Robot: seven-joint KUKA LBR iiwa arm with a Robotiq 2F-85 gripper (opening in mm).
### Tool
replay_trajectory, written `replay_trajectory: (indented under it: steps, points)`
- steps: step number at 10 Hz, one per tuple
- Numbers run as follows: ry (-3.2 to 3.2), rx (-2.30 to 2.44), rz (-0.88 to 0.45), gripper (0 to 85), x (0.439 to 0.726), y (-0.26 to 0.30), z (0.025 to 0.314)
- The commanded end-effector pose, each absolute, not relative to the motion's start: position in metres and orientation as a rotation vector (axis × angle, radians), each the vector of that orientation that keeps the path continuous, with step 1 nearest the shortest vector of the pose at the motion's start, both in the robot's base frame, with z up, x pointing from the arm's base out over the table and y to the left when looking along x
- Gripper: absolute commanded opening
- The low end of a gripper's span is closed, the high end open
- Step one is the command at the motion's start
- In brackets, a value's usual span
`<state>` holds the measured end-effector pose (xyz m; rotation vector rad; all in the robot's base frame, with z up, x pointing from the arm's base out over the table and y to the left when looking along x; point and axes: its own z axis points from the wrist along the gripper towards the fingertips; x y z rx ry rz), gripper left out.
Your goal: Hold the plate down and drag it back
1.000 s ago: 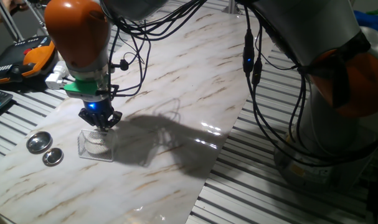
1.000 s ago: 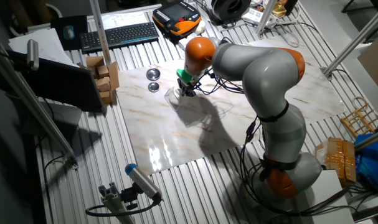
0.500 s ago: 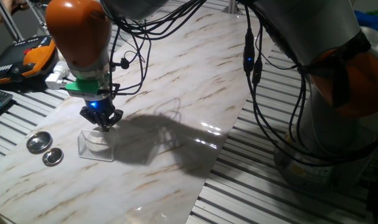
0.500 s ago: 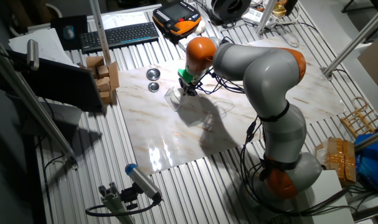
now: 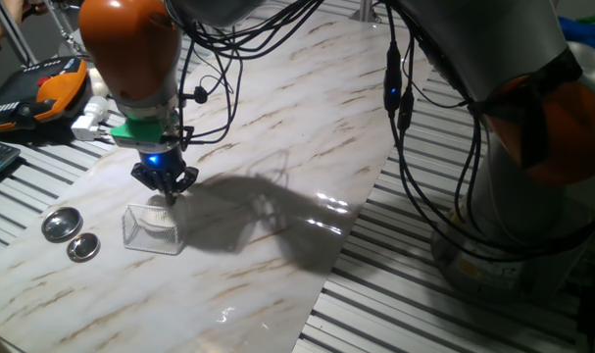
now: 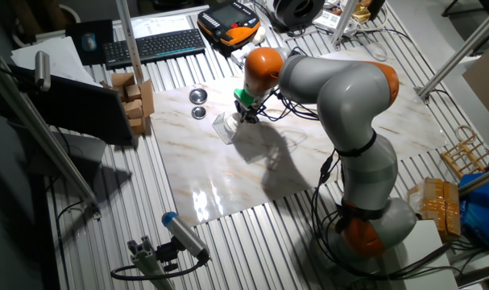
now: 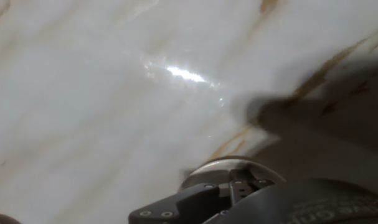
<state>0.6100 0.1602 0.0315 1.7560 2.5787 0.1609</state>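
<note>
A small white round plate (image 5: 157,219) shows faintly through a clear wire-framed box (image 5: 148,229) on the marble board; the box also shows in the other fixed view (image 6: 225,126). My gripper (image 5: 169,195) hangs straight down just above the box's far right edge, with its fingers drawn together to a point and nothing between them. It also shows in the other fixed view (image 6: 248,118). The hand view shows blurred marble, the gripper's body and a round rim behind it; the fingertips cannot be made out there.
Two shiny round metal lids (image 5: 60,225) (image 5: 82,247) lie left of the box, also seen in the other fixed view (image 6: 198,112). The marble board (image 5: 277,118) ends at slatted table rails. Cables hang from the arm. A keyboard and an orange pendant (image 6: 228,20) lie behind.
My gripper has shifted a little to the right, from over the box's middle to its far right edge. The box and the lids have not moved.
</note>
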Motion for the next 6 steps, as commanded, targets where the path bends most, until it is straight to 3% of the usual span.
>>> replay_trajectory:
  steps: [1,6]
  points:
    - [2.580,1.751,0.162,0.0,0.610,0.157,0.031]
    - [2.590,1.737,0.153,0.0,0.613,0.144,0.035]
